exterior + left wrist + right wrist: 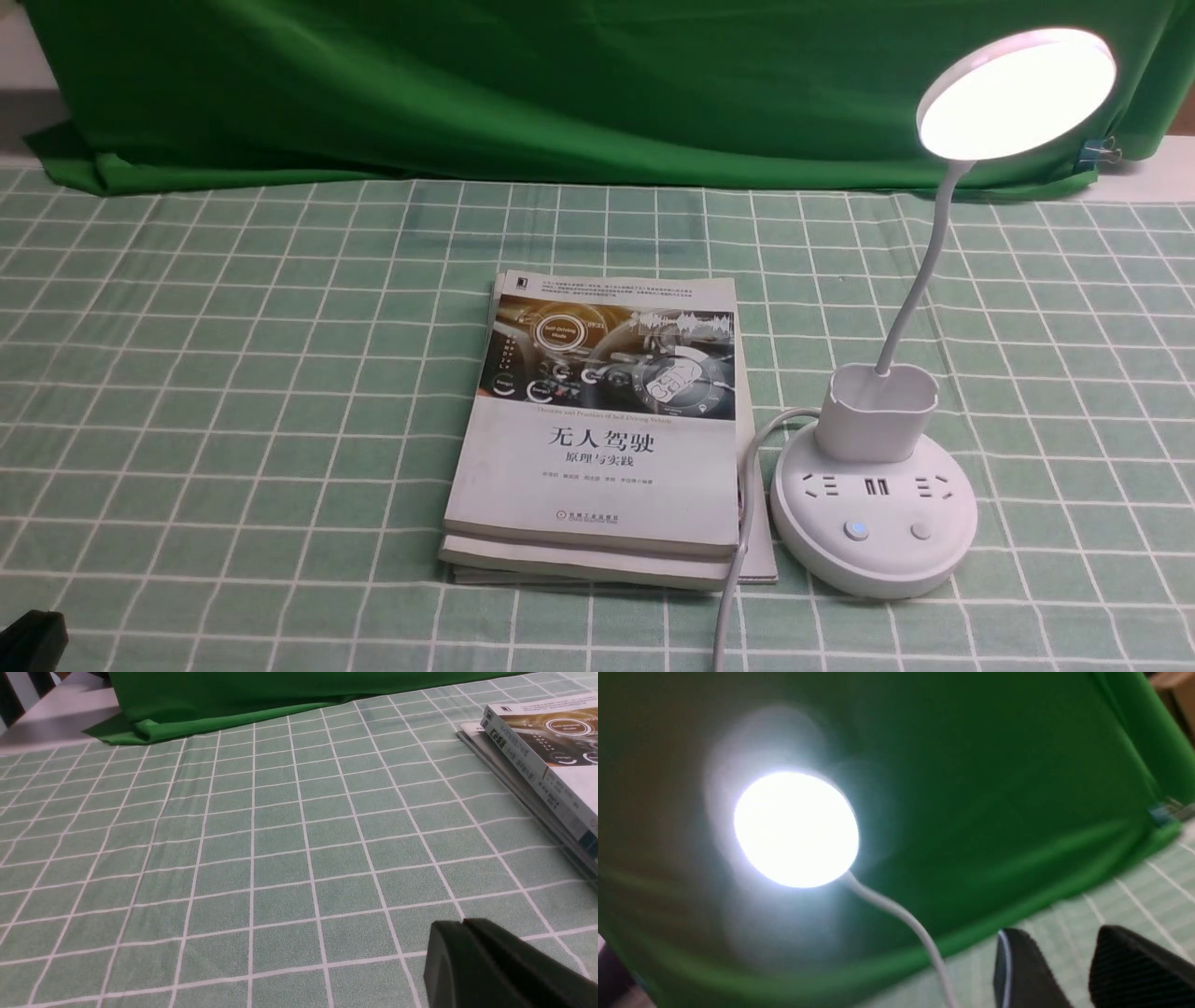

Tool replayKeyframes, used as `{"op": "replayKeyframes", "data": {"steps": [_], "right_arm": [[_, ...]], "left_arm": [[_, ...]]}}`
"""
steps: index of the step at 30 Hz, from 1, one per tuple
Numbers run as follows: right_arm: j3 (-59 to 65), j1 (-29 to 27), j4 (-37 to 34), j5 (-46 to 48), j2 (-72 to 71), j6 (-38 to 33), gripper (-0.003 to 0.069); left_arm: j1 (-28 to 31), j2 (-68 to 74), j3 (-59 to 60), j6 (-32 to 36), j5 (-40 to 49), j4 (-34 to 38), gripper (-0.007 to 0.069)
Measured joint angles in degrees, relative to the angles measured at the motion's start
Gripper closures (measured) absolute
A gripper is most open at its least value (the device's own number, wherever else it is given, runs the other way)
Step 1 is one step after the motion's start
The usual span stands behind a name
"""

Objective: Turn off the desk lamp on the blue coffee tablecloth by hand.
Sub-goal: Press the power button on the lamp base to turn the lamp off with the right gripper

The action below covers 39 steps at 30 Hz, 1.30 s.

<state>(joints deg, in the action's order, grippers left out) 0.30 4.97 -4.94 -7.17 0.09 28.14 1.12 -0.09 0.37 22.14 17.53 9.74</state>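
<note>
Front view, lamp: the desk lamp (873,523) stands lit on the tablecloth (233,373) over the tabletop, just right of the books (597,439), with its cord (738,569) running toward us.
Front view, risk: we cannot tell whether the lit button (855,530) or the plain button (921,531) governs the light, so a wrong press is possible. A hard push may slide the base.
Front view, hidden: we see only a corner of the left gripper (28,639). The right one is out of frame.
Left wrist view: the left gripper (462,926) has its fingers together and holds nothing. The lamp is unseen.
Right wrist view: the picture is blurred. The right gripper (1059,942) has its jaws apart and is empty, well short of the neck (901,919). The base and buttons are cut off.
</note>
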Motion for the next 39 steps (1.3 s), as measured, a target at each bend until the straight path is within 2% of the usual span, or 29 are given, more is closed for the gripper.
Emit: {"op": "replayKeyframes", "data": {"steps": [3,6,8,11,15,18,27,39], "right_arm": [[0.0,0.06,-0.07,-0.01,0.0,3.27,0.0455],[-1.51,0.99,-0.13,6.11,1.71,3.39,0.053],[-8.73,3.61,-0.13,16.7,7.47,-1.02,0.0606],[-19.19,7.63,-0.13,29.57,18.28,-8.85,0.0613],[-31.53,11.46,0.15,46.04,34.09,-15.96,0.0616],[-37.8,12.62,0.59,53.62,45.82,-20.39,0.0617],[-48.57,12.7,0.65,55.35,73.0,-28.14,0.062],[-55.36,12.7,0.39,51.69,91.64,-29.55,0.062]], "left_arm": [[0.0,0.0,0.0,0.0,0.0,0.0,0.0624],[0.0,0.0,0.0,0.0,0.0,0.0,0.0624],[0.0,0.0,0.0,0.0,0.0,0.0,0.0624],[0.0,0.0,0.0,0.0,0.0,0.0,0.0624],[0.0,0.0,0.0,0.0,0.0,0.0,0.0624],[0.0,0.0,0.0,0.0,0.0,0.0,0.0624],[0.0,0.0,0.0,0.0,0.0,0.0,0.0624],[0.0,0.0,0.0,0.0,0.0,0.0,0.0624]]}}
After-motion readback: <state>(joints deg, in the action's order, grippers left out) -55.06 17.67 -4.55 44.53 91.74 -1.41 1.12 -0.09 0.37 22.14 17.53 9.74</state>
